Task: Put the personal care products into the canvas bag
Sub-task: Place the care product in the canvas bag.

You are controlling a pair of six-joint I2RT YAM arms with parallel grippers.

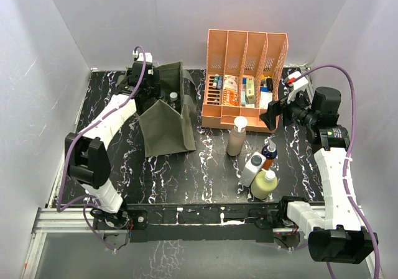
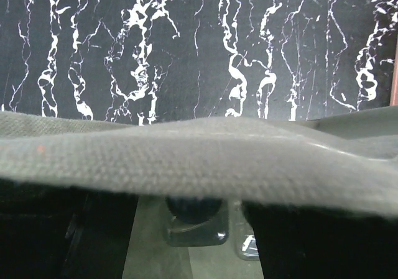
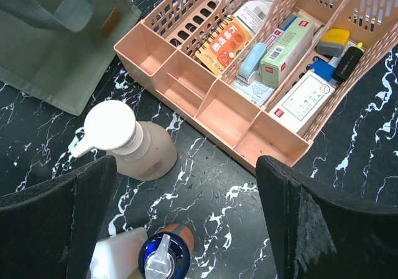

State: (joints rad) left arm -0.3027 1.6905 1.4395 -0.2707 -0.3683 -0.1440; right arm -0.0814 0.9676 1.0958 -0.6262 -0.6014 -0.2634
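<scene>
Your right gripper point(image 3: 186, 170) hangs spread wide by the organizer's front right corner; the tall beige bottle point(image 3: 134, 145) and 3 other bottles point(image 1: 252, 169) stand near it, outside the canvas bag point(image 1: 165, 127). Your left gripper point(image 1: 152, 83) sits at the bag's rim, probably propping it open; you cannot tell how its jaws stand.

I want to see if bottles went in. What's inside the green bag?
A clear glass bottle with a dark cap sits in the bag, maybe with another beside it. The bag's own cloth hides the rest.
</scene>
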